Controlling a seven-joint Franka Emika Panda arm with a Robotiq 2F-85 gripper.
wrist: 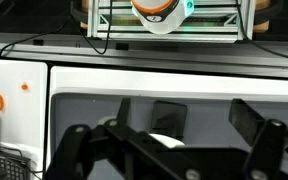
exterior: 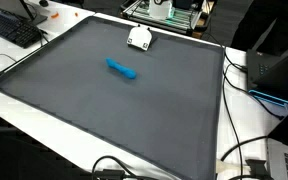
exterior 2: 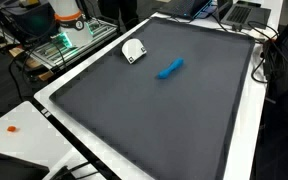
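Only the wrist view shows the black gripper (wrist: 172, 160), jaws spread wide and empty, framing a small white rounded object (wrist: 164, 141) at lower centre. Both exterior views place the object (exterior: 138, 38) (exterior 2: 132, 50) upper centre on a dark grey mat (exterior: 104, 120), above a blue plastic stick (exterior: 122, 69).

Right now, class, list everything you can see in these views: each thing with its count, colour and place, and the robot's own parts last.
mat: one, dark grey, covering the table
table: one, white, showing as a border around the mat
stick: one, blue, lying mid-mat
block: one, white, on the mat near the rack
rack: one, metal with a green light, just beyond the mat
keyboard: one, black, beside a mat corner
cables: several, black, along the table edges
jaws: one pair, black, bottom of the wrist view, spread open
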